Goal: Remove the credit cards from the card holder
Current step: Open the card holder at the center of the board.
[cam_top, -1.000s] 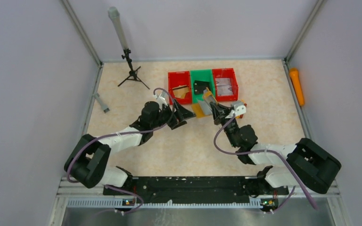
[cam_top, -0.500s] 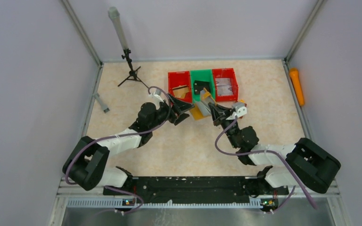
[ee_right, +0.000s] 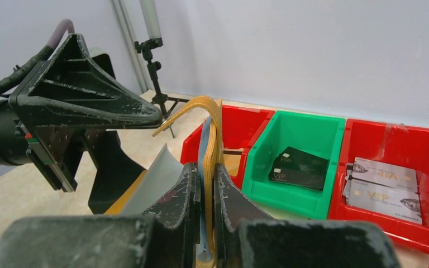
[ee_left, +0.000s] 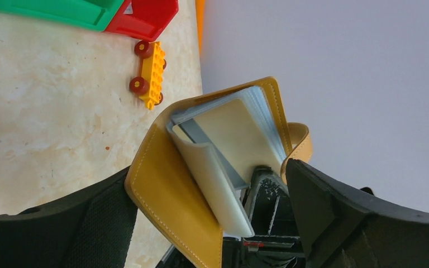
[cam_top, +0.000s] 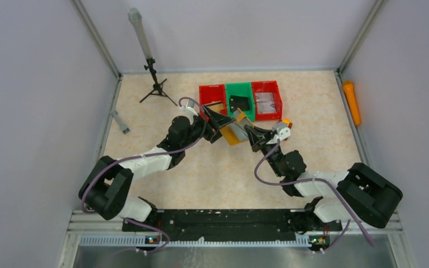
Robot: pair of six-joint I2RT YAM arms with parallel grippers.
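The holder (ee_left: 165,190), mustard-brown, is up off the surface (cam_top: 212,173), standing on edge and opened like a book. It hangs in the middle of the scene, just near of a row of three bins and between the two arms.

Right gripper (ee_right: 205,174): narrow, both fingers pinched on the holder's lower edge. The covers rise straight out of the grip, and the left cover curls away toward the other arm.

Left gripper (ee_left: 208,173): spread wide, coming in from the left. One finger sits outside the left cover and the other is by the side tab (ee_left: 301,142), so the open holder lies between them. Whether either finger touches the leather cannot be told. From the right wrist, the tip of its upper finger reaches right up to the curled cover edge.

Contents: a stack of clear sleeves (ee_left: 209,184) fans out between the covers. The cards (ee_left: 237,134) are in those sleeves, with one beige face showing toward the left wrist camera. No card is in either gripper.

Surroundings: the left red bin (cam_top: 212,95), the green bin (ee_right: 301,131) and the right red bin (ee_right: 402,145) stand side by side on the far half of the surface. The green bin holds black cards (ee_right: 299,167) and the right red bin holds silver cards (ee_right: 382,187). A small yellow toy block (ee_left: 152,72) with red wheels lies on the surface just near of the right red bin, to the right of the holder. A black tripod (cam_top: 155,84) stands far left, well apart from both arms.
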